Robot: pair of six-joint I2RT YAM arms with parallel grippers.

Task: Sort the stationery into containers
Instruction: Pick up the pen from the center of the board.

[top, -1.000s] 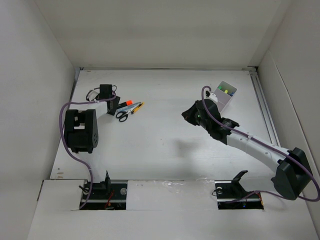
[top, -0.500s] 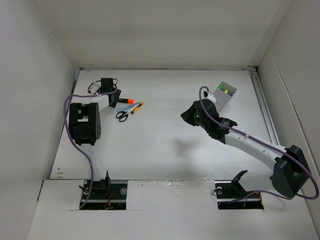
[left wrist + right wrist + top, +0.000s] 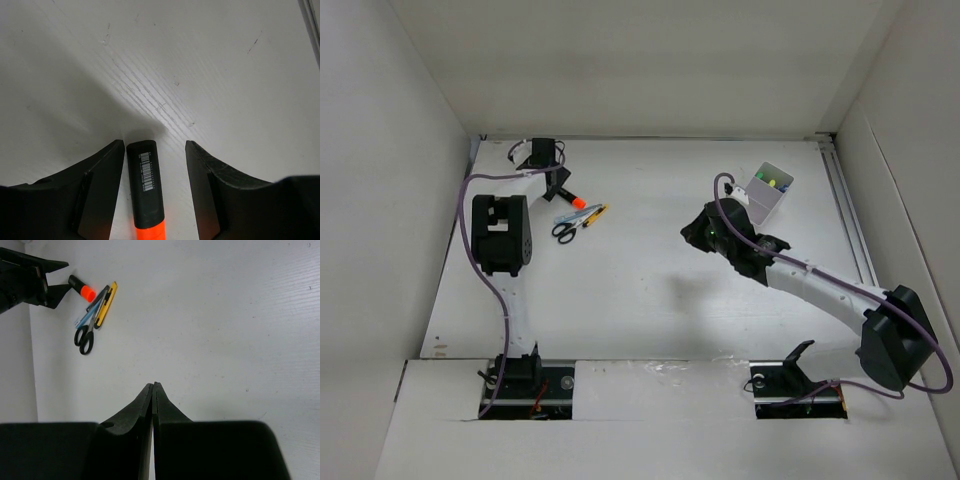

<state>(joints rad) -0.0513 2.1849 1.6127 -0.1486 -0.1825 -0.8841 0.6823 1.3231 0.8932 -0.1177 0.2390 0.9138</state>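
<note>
The orange-and-black marker (image 3: 572, 198) lies on the table at the far left. My left gripper (image 3: 560, 186) is open and low over it. In the left wrist view the marker's black end (image 3: 146, 182) lies between the fingers, close to the left one, and my left gripper (image 3: 155, 150) is not closed on it. Beside the marker lie a yellow utility knife, a bluish pen (image 3: 571, 218) and black-handled scissors (image 3: 565, 231). My right gripper (image 3: 698, 232) is shut and empty, left of the white box (image 3: 765, 206). A green-tipped and a yellow-tipped item stand in the box.
The right wrist view shows my shut right gripper (image 3: 152, 386) over bare table, with the scissors (image 3: 84, 338), the utility knife, the pen and the marker's orange end (image 3: 88, 291) far off at the upper left. White walls close in the table on three sides.
My left arm has swung toward the far wall, and its gripper has moved from left of the marker to over the marker's black end. The right arm has barely shifted.
</note>
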